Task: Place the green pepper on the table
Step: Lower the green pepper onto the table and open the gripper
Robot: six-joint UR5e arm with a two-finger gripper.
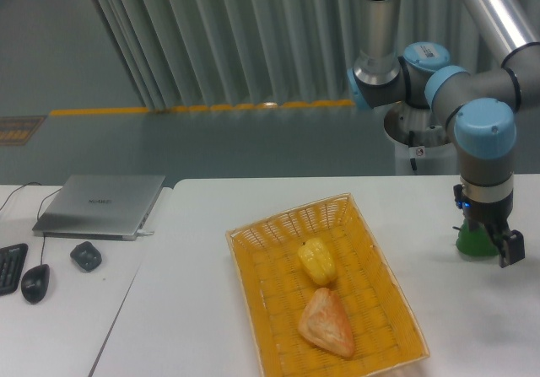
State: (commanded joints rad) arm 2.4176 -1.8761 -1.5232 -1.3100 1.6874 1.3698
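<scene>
Fixed-camera view shows the green pepper [474, 242] sitting on the table [211, 250] at the far right, well clear of the yellow wicker basket [253, 267]. The gripper [488, 244] stands directly over and in front of the pepper, so only the pepper's lower left part shows beside the fingers.

Tool state: the pepper appears to rest on the tabletop, and one dark finger [510, 249] hangs out to the right of it. The jaws are parted and the arm is rising; the near finger and wrist hide part of the pepper.

Remaining contents of the basket: a yellow bell pepper [317, 261] and an orange-pink triangular food item [326, 321], both lying inside, neither near the arm. On the adjacent desk sit a laptop [101, 204], a mouse [35, 282] and a small dark object [86, 255].

Assessment: placement looks essentially done; only the rest of the withdrawal seems left.

Risks noted:
- If a finger is in contact when the arm lifts, the lobed, glossy pepper could be dragged or tipped and roll.
- The pepper sits near the right side of the table; a roll that way could carry it toward the edge, which lies out of frame.
- A sideways retreat rather than a straight lift could knock it.
</scene>
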